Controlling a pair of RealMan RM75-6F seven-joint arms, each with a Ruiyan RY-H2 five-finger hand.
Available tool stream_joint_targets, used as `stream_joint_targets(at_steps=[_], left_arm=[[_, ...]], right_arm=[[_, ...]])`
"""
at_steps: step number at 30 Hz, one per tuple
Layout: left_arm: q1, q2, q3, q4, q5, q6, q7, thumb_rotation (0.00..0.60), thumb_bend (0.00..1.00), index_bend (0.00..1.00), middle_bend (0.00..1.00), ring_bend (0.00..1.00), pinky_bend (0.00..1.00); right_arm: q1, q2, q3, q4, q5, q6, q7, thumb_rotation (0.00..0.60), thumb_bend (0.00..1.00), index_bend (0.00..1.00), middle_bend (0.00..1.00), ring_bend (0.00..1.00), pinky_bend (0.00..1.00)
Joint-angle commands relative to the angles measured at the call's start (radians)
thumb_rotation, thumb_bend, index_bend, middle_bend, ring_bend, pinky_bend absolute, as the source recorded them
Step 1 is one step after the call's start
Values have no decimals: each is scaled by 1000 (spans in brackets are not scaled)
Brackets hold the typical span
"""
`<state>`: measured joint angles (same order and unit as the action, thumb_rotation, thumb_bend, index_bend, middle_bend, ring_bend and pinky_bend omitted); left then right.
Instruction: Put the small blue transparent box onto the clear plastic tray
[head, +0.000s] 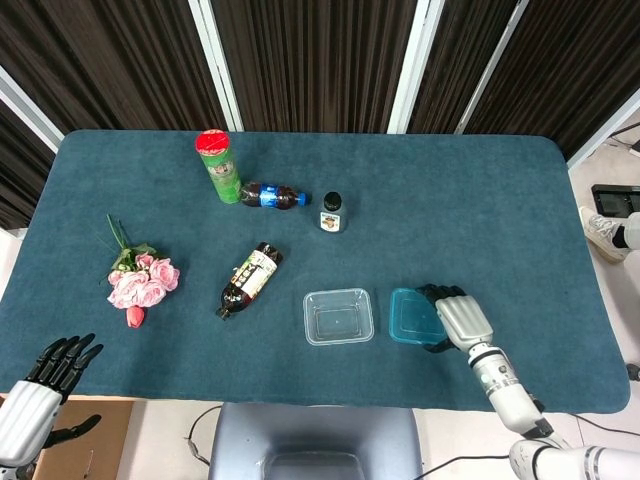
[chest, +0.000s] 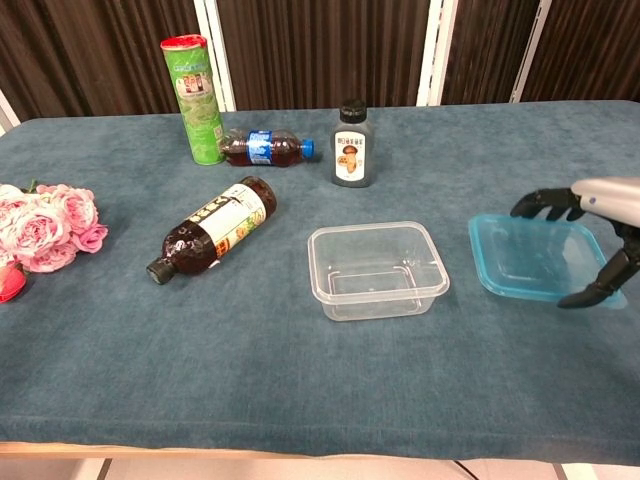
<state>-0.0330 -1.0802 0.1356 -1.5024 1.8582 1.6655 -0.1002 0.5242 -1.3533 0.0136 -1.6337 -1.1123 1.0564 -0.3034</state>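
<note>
Right hand (chest: 590, 235) grips blue box (chest: 525, 257), raised beside clear tray (chest: 377, 268); left hand (head: 40, 385) fingers spread, off-table.

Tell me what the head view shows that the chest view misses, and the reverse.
Head view only: the left hand, fingers spread, off the table's near-left edge; the whole table; the bouquet's green stems.

Chest view only: the side-on gap between the right hand's fingers and thumb around the blue box.

Both: right hand, blue box, clear tray, green can, and three bottles.
</note>
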Motion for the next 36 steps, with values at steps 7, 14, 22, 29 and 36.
stream_joint_targets(at_steps=[7, 14, 22, 29, 36], left_arm=[[-1, 2, -2, -1, -3, -1, -4, 600, 427, 0, 16, 17, 100], [0, 4, -3, 1, -6, 1, -10, 600, 426, 0, 16, 16, 101], [4, 4, -2, 5, -8, 4, -9, 600, 427, 0, 16, 16, 100], [9, 4, 0, 7, -3, 13, -8, 600, 427, 0, 16, 16, 100], [11, 4, 0, 11, 0, 18, -12, 600, 427, 0, 16, 17, 100]], right_arm=[[4, 74, 50, -221, -124, 80, -38, 600, 302, 904, 634, 421, 334], [85, 3, 100, -312, -45, 45, -235, 600, 302, 904, 634, 421, 338], [193, -130, 126, -315, 92, 60, -510, 600, 302, 904, 634, 421, 337], [217, -221, 115, -244, 143, 123, -612, 600, 302, 903, 633, 422, 337], [218, -245, 108, -207, 122, 126, -573, 600, 302, 903, 635, 425, 343]])
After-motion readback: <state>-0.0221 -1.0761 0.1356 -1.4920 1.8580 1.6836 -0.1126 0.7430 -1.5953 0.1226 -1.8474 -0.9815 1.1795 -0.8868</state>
